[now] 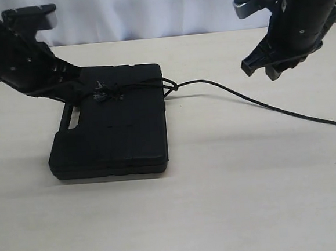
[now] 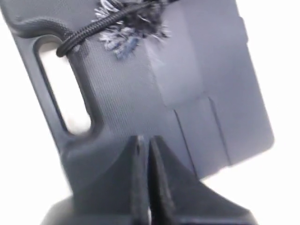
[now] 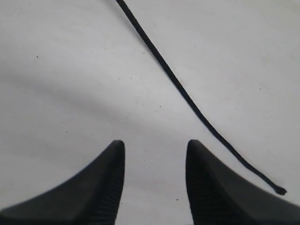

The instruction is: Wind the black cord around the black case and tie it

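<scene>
You have the cord looped across the case on the table, crossed at its edge but, I judge, not tied; left gripper closed empty above the case, right gripper spread over the loose tail

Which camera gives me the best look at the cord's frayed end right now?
The left wrist view: the frayed end shows close up, lying on the black case beside the handle slot. The exterior view shows it only as a small tuft. The right wrist view shows just the black cord on the table, not that end.
</scene>
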`<state>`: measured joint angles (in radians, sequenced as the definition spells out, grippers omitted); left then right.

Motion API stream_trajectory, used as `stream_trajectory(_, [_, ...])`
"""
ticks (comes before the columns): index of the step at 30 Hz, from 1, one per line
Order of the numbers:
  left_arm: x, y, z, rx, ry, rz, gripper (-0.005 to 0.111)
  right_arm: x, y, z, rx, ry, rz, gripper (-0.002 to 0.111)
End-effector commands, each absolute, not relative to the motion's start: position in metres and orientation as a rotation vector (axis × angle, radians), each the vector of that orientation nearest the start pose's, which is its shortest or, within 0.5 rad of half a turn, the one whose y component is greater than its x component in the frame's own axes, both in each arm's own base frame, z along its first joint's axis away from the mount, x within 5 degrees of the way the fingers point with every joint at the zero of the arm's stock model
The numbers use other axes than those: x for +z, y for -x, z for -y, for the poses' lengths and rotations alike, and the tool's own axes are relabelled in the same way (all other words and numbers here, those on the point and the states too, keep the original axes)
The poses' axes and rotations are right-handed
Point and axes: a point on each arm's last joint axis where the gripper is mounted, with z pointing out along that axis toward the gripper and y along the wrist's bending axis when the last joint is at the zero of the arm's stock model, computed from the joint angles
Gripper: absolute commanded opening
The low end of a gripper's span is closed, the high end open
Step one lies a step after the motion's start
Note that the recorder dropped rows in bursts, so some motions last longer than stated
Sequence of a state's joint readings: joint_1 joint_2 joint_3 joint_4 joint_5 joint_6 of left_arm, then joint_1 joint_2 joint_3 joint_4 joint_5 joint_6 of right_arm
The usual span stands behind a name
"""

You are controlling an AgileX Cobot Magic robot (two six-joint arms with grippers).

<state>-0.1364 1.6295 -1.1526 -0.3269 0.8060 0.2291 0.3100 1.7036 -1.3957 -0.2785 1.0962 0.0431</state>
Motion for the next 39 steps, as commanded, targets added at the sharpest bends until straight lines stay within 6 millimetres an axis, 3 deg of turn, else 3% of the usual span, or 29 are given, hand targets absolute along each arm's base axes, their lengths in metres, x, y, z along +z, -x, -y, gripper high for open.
stream_trajectory(1, [0.288,-0.273,0.058,-0.346,-0.271,-2.605,0.0,0.308,-0.317,-0.076,-0.275,0.363,-2.76,0.041])
stream_trajectory(5, [0.313,-0.213,0.049,-0.339,-0.237,-2.399,0.0,0.327,-0.29,-0.069,-0.226,0.282,-2.691,0.041])
stream_trajectory(9, [0.332,-0.149,0.039,-0.358,-0.153,-2.057,0.0,0.333,-0.258,-0.061,-0.149,0.283,-2.562,0.041])
stream_trajectory(13, [0.333,-0.098,0.027,-0.328,-0.109,-1.76,0.0,0.337,-0.228,-0.056,-0.055,0.294,-2.333,0.041])
stream_trajectory(17, [0.326,-0.069,0.015,-0.269,-0.042,-1.484,0.0,0.342,-0.195,-0.051,0.037,0.3,-2.061,0.041])
stream_trajectory(21, [0.306,-0.074,0.006,-0.11,-0.026,-1.315,0.0,0.333,-0.174,-0.048,0.053,0.356,-1.853,0.041])
stream_trajectory(24, [0.292,-0.085,0.004,-0.093,0.009,-1.316,0.0,0.318,-0.17,-0.052,0.012,0.484,-1.715,0.041])
stream_trajectory(32, [0.279,-0.09,0.007,-0.112,-0.019,-1.451,0.0,0.267,-0.161,-0.048,-0.012,0.551,-1.858,0.041])
stream_trajectory(39, [0.279,-0.09,0.008,-0.109,-0.023,-1.451,0.0,0.261,-0.159,-0.048,-0.012,0.556,-1.875,0.041])
